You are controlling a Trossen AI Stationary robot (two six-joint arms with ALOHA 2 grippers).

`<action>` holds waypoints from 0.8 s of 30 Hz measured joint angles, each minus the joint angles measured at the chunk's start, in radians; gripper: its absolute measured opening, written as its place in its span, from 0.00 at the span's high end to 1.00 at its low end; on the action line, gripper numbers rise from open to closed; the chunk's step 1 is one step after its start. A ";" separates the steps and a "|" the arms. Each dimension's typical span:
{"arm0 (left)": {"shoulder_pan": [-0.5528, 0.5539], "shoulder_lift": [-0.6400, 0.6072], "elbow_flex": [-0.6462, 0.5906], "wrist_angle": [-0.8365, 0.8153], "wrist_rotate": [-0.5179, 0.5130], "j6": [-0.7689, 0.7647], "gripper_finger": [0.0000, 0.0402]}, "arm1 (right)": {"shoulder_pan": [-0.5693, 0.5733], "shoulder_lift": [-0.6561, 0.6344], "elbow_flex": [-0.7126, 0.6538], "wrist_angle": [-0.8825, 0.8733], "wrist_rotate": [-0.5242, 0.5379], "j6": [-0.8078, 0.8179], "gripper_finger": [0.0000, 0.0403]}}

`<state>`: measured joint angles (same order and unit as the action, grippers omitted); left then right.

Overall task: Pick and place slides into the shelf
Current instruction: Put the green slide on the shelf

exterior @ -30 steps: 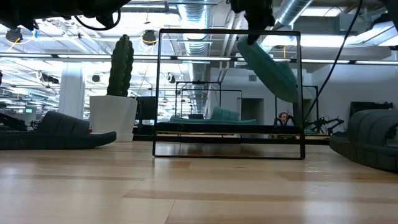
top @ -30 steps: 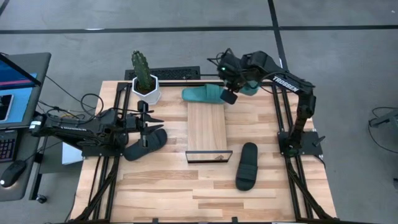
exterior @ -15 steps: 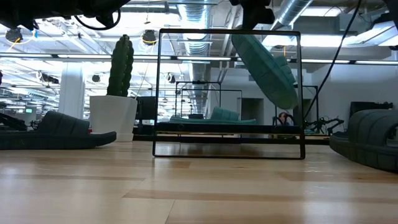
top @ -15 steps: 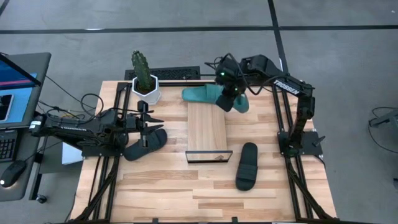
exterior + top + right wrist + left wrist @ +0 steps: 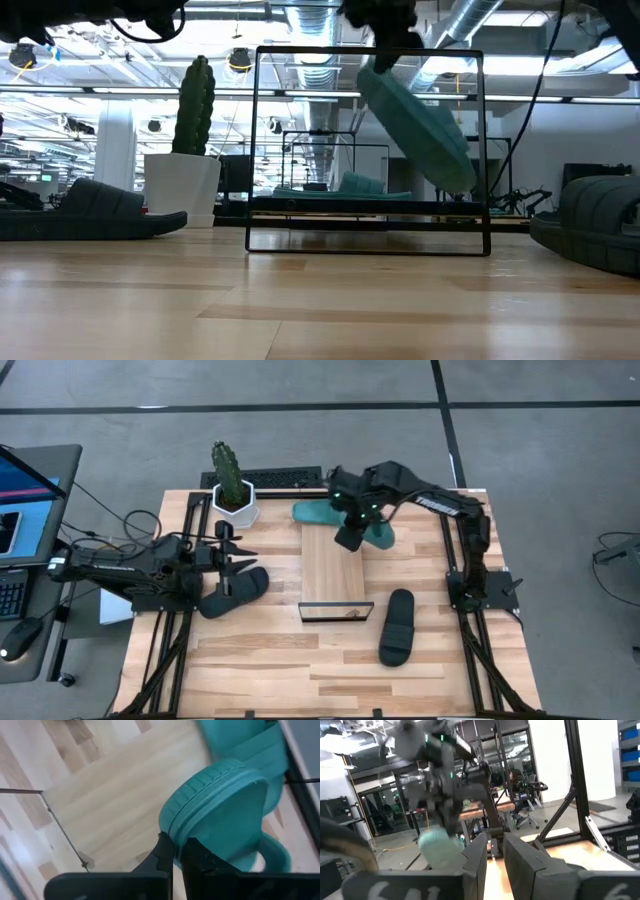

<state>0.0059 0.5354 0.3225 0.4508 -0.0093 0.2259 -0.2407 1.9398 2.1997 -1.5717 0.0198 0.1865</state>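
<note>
A teal slide [image 5: 378, 532] hangs from my right gripper [image 5: 348, 536], which is shut on it above the far end of the shelf [image 5: 333, 570]. In the low view this slide [image 5: 420, 125] slants down inside the shelf's wire frame [image 5: 370, 240]. A second teal slide [image 5: 318, 512] lies sole down at the shelf's far end. One black slide [image 5: 397, 625] rests on the table right of the shelf. Another black slide [image 5: 235, 588] lies at the left, just near of my left gripper [image 5: 250, 553]. That gripper is raised, its fingers a little apart with nothing between them. My right gripper pinches the ridged rim of the teal slide's sole [image 5: 172, 832] between its two fingers, at the slide's upper end. The fingers come from above, pointing steeply down. The slide hangs clear of the shelf, tilted, its lower end [image 5: 450, 170] toward the table's right.
A potted cactus [image 5: 232, 485] stands at the table's far left, close to the shelf's far end. A keyboard [image 5: 265, 479] lies beyond the far edge. A laptop [image 5: 25, 500] sits on a side stand at the left. Bare tabletop [image 5: 300, 670] lies near of the shelf.
My right gripper has carried the teal slide toward the table's left and near edges and a little down, from beyond the shelf's far right corner to above its far end. It has tipped more steeply downward. The slide still hangs tilted below it.
</note>
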 joint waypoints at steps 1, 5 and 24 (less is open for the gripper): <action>0.000 -0.007 0.000 -0.006 0.000 -0.002 0.86 | 0.005 0.011 -0.001 0.003 -0.009 -0.001 0.99; 0.000 -0.036 0.000 -0.036 -0.001 -0.002 0.86 | 0.003 0.047 0.000 0.002 -0.028 -0.010 0.99; 0.000 -0.052 0.000 -0.060 -0.002 -0.003 0.86 | -0.002 0.077 0.019 0.082 -0.075 -0.056 0.99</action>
<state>0.0059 0.4831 0.3225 0.3912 -0.0116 0.2234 -0.2424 2.0167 2.2189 -1.4894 -0.0554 0.1307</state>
